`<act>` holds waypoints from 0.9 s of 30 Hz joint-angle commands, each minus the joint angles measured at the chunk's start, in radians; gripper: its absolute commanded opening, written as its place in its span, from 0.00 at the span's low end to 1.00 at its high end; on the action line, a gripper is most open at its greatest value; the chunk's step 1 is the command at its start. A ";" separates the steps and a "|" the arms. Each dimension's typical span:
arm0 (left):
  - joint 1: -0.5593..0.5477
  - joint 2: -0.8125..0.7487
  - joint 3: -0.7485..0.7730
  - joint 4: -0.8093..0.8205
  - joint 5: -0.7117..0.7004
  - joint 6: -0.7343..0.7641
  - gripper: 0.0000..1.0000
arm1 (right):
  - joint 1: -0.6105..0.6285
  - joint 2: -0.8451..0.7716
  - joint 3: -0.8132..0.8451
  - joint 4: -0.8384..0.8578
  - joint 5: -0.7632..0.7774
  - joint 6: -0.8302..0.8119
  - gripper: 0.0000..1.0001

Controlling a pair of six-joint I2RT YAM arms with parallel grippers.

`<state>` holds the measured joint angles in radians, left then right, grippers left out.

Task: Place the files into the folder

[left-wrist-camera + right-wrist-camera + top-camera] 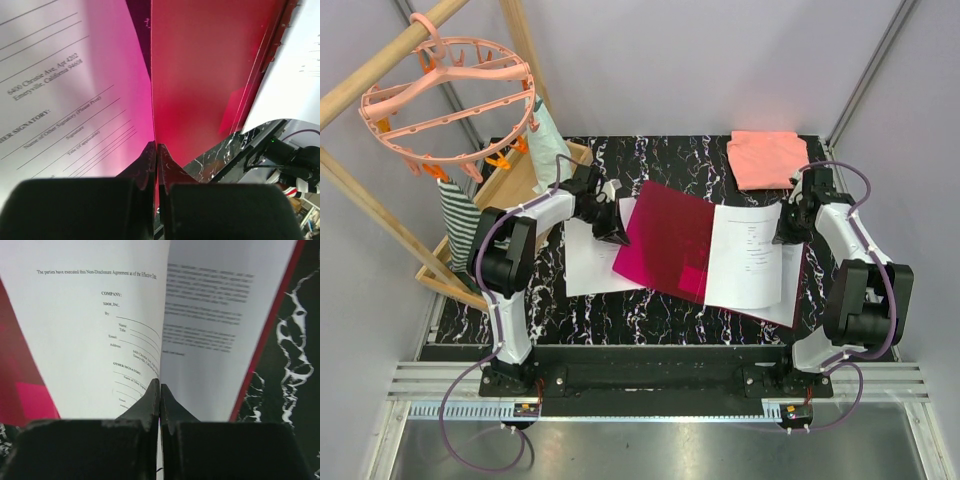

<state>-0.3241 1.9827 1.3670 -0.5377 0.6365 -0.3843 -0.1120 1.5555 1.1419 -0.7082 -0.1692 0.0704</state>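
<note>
The dark red folder (670,240) lies open on the marbled table, its translucent cover lifted at the left edge. My left gripper (616,232) is shut on that cover edge (200,75), the jaws (157,146) pinched tight on it. One of the files (588,265) lies on the table under the raised cover, and it looks pink-tinted in the left wrist view (60,100). My right gripper (783,235) is shut on the right edge of a printed sheet (100,325) raised over the folder's back. Under that sheet another sheet (210,340) lies flat inside the red rim (270,335).
A salmon-pink folded cloth (767,158) sits at the back right of the table. At the left stand a wooden rack (510,190), a pink round peg hanger (445,100) and a striped cloth (458,225). Bare marbled tabletop (670,310) shows in front of the folder.
</note>
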 commanded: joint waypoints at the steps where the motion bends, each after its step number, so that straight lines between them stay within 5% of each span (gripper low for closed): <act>1: 0.008 0.004 0.060 -0.070 -0.090 0.074 0.00 | 0.002 0.012 0.004 -0.022 0.198 -0.061 0.00; 8: 0.010 0.016 0.084 -0.093 -0.101 0.087 0.00 | 0.000 -0.009 -0.022 -0.016 0.269 -0.064 0.00; 27: 0.011 -0.013 0.001 -0.007 -0.038 0.033 0.00 | -0.018 0.023 -0.051 0.064 -0.001 0.092 0.01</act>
<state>-0.3187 1.9919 1.3842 -0.5758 0.5987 -0.3489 -0.1123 1.5726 1.0897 -0.6922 -0.1211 0.0978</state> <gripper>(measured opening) 0.005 0.011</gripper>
